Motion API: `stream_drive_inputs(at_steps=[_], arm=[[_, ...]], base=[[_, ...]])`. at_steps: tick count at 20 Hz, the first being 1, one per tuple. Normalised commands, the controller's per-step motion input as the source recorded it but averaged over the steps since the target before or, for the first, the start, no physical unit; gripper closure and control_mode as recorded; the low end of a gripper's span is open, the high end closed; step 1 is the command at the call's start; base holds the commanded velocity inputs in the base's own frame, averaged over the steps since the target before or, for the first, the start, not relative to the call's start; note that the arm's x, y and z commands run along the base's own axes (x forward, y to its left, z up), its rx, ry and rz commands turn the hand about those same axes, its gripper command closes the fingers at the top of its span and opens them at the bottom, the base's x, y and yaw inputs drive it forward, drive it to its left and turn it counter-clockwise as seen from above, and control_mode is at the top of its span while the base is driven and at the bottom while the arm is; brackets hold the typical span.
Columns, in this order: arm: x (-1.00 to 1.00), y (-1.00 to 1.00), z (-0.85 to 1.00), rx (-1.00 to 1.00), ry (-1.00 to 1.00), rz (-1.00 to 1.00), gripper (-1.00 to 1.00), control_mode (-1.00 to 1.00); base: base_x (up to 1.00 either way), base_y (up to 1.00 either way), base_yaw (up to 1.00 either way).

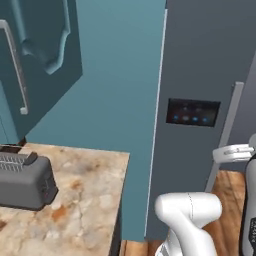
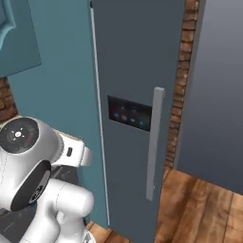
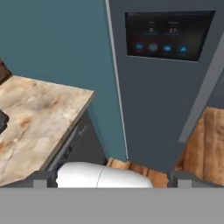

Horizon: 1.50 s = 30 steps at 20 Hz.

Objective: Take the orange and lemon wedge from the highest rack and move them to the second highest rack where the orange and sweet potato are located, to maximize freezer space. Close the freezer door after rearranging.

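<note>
Facing the freezer door [image 1: 200, 70] — standing shut, dark slate-grey, with its left edge running as a thin pale line down beside the teal wall [image 1: 120, 100]. Showing a dark control panel [image 1: 193, 112] with blue lights at mid-height, and a grey bar handle [image 2: 154, 142] just right of that panel, running down from panel level. Nothing of the racks or fruit to be seen with the door closed.

Gripper [image 3: 111, 181] sitting low, pointing at the door's lower part; finger tips [image 3: 43, 180] standing far apart at the two sides of the hand view, spread wide, gripping nothing.

Counter [image 1: 75, 200] of mottled beige stone lying to the left, its right edge stopping short of the door's left edge — a narrow strip of teal wall showing between. Toaster [image 1: 22, 180] resting on the counter's left part, well apart from the door.

Wooden floor [image 2: 199, 209] lying bare in front of and right of the door. Brick strip [image 2: 182, 71] running upright just right of the door, then another tall grey panel [image 2: 218, 95] beyond it. Teal cupboard [image 1: 40, 55] with a bar handle hanging above the counter.
</note>
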Motion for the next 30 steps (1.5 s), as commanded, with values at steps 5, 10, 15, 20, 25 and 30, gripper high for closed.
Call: stream_drive_inputs(at_steps=[5, 10, 15, 20, 25, 30], arm=[[0.0, 0.0, 0.0, 0.0, 0.0, 0.0, -1.0, 1.0], [0.0, 0.0, 0.0, 0.0, 0.0, 0.0, -1.0, 1.0], [0.0, 0.0, 0.0, 0.0, 0.0, 0.0, -1.0, 1.0], [0.0, 0.0, 0.0, 0.0, 0.0, 0.0, -1.0, 1.0], [0.3, 0.0, -0.02, 0.01, 0.0, 0.0, -1.0, -1.0], [0.84, 0.0, -0.13, 0.0, 0.0, 0.0, -1.0, -1.0]], base=[[0.65, 0.2, -0.2], [0.6, 0.05, -0.09], [0.58, 0.0, -0.06], [0.59, 0.0, -0.03], [0.38, 0.0, -0.01], [0.0, 0.0, 0.0]])
